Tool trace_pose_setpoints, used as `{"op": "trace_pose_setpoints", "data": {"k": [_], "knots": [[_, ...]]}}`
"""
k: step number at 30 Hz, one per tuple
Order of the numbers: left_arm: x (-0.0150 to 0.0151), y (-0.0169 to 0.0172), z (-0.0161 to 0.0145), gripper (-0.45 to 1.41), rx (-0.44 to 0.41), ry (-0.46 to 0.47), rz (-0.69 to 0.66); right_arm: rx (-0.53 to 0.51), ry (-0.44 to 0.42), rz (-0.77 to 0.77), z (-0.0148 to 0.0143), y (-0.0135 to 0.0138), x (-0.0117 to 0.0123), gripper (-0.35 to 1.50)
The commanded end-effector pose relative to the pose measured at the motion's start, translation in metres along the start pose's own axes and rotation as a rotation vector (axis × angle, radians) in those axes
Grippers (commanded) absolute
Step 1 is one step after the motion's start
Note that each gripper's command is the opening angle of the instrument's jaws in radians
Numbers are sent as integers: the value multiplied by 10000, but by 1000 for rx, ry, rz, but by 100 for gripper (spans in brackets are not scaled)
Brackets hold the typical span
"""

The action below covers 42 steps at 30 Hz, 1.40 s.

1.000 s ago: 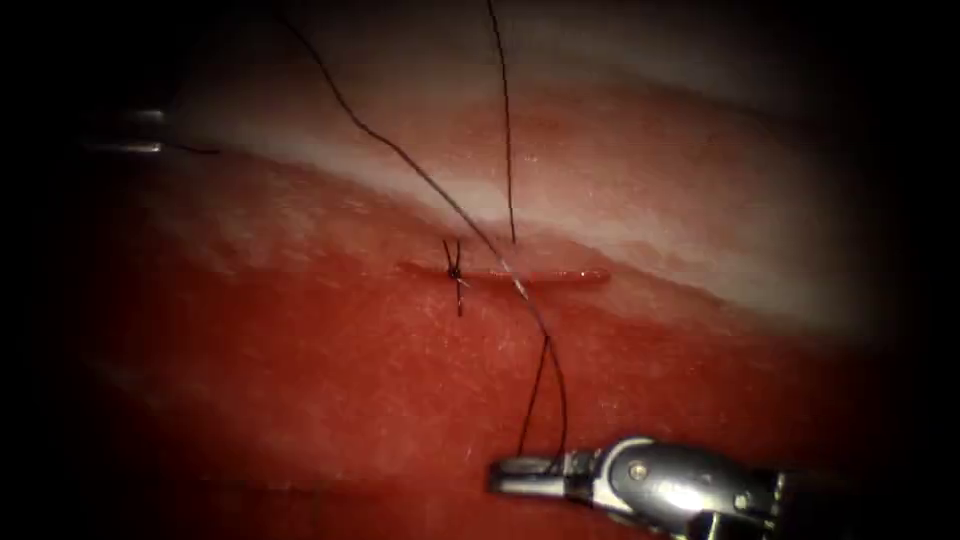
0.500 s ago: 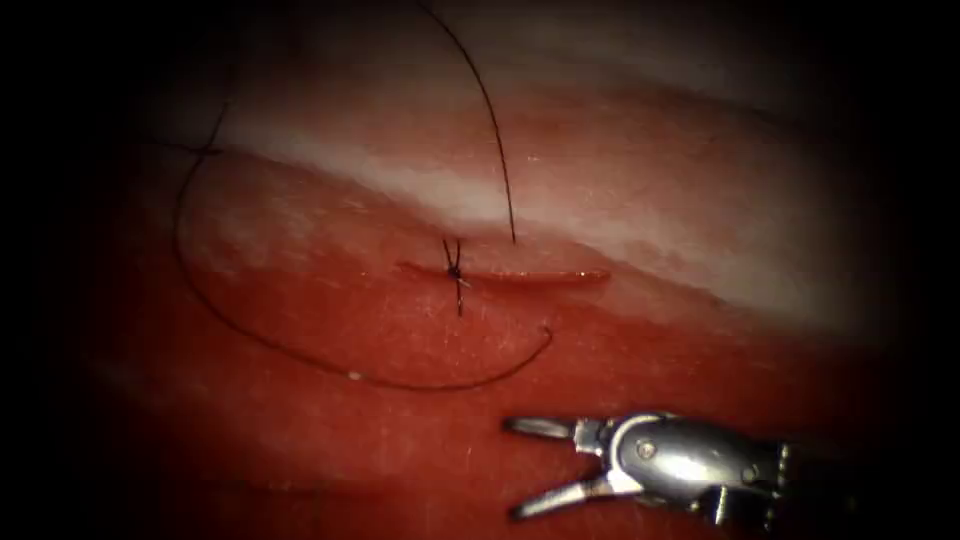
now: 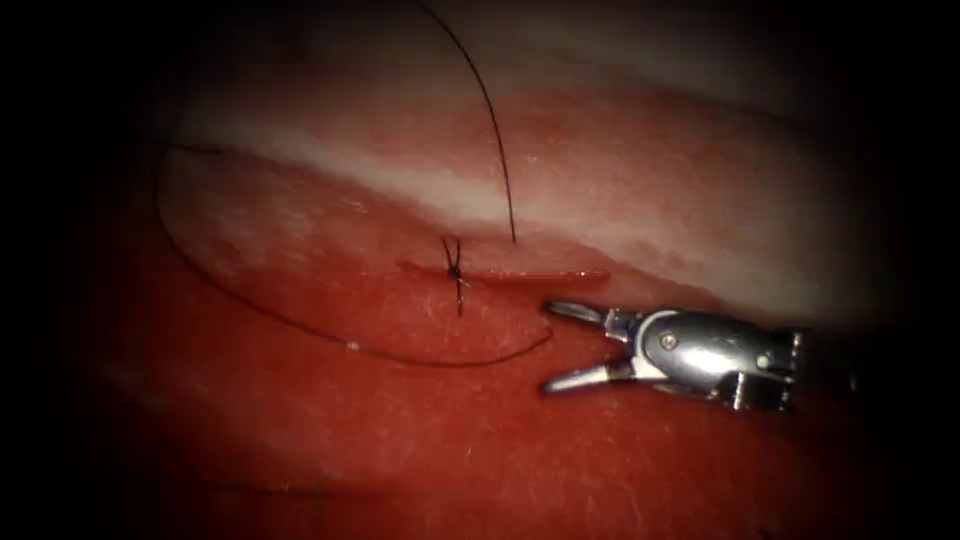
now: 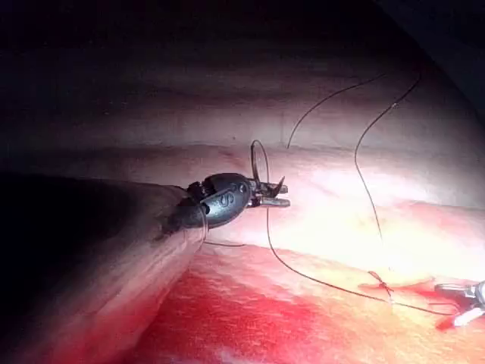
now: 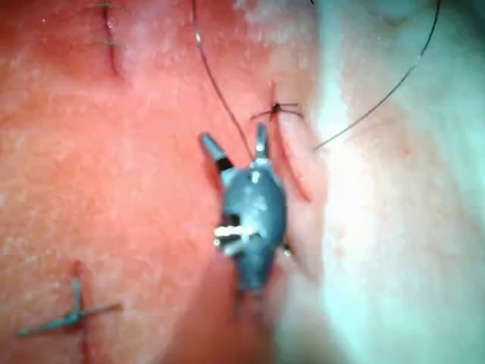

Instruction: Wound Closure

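Tissue (image 3: 300, 420) with cut (image 3: 520, 275), one knot (image 3: 454, 270) tied at its left end. Right tool (image 3: 548, 346) is seen below the cut's right end, jaws spread wide, nothing held; thread (image 3: 300, 328) lies slack across the tissue. Left tool (image 4: 282, 196) is closed on the thread in the left wrist view, the needle not made out.

Surround: you have a black, unlit border (image 3: 50, 300) ringing the endoscope view on all sides; its contents cannot be made out.
Light, endoscope view: strongest at the centre, fading evenly towards that border.
Light, left wrist view: a hard, bright patch on the red and pale pork-belly tissue (image 4: 341, 220), with deep shadow (image 4: 189, 45) beyond it.
Light, right wrist view: strong and even; you get glare on the pale side.
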State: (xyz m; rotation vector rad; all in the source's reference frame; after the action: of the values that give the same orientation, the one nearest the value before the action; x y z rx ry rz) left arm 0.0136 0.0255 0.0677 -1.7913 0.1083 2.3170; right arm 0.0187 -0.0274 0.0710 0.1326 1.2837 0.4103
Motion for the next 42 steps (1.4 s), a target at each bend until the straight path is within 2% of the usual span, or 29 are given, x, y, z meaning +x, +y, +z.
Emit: {"op": "trace_pose_setpoints", "data": {"k": [1,4,6,7,8,10,15,22,34,38,40,42], "knots": [[-6,-5,9,-45,0,5,5,1,-4,-5,13,0,-11,123],[-11,-4,15,-45,2,6,7,3,-12,-9,16,0,-18,123],[-13,-4,17,-45,1,4,8,1,-13,-9,17,1,-19,116],[-14,-4,19,-45,1,6,9,5,-21,-9,17,1,-18,99],[-14,-3,20,-45,-1,4,9,12,-31,-9,17,2,-18,61],[-15,-2,22,-45,-5,7,10,24,-48,-10,16,1,-16,-35],[-19,-4,24,-45,-8,6,6,47,-67,43,5,-7,-6,-35],[-27,-5,27,-45,-13,0,-3,74,-88,73,-8,-36,16,-35],[-27,-4,28,-45,-17,-4,-2,127,-89,65,-5,-95,36,-35],[-27,-4,27,-45,-18,-3,-2,147,-82,70,-7,-114,50,-35],[-27,-5,27,-45,-18,-3,-2,153,-76,86,-9,-127,66,-35],[-27,-5,26,-45,-18,-3,-2,143,-55,92,-10,-125,71,-35]]}}
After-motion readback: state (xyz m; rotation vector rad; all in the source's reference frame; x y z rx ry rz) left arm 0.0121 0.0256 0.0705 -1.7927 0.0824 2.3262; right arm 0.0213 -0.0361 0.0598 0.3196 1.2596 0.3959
